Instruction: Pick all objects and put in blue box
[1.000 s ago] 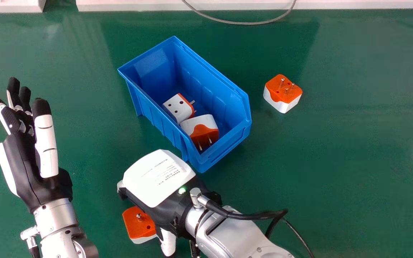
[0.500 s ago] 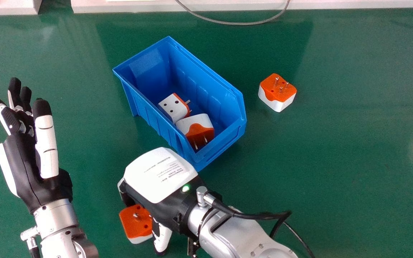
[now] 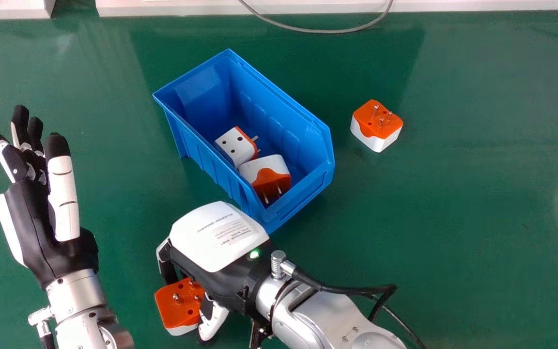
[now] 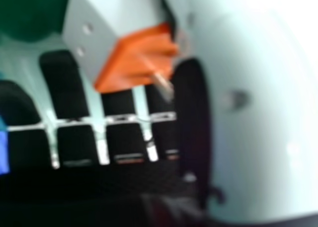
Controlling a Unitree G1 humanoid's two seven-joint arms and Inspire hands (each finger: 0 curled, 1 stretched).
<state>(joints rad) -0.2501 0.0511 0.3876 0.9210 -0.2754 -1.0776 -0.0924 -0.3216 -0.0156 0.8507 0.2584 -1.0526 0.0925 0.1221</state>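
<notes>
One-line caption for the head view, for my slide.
Right hand grips one plug adapter beside the blue box; two more lie inside, another on the table.

Head view from above, forward and down; right hand view close-up, one orange-white adapter (image 3: 175,310) shared

The box (image 3: 259,112) is plain blue, the tabletop (image 3: 463,218) green. The adapters (image 3: 375,127) are orange and white, meeting in a curve on some. The fingers (image 3: 62,172) are black and white, the forearms (image 3: 76,294) silver.
</notes>
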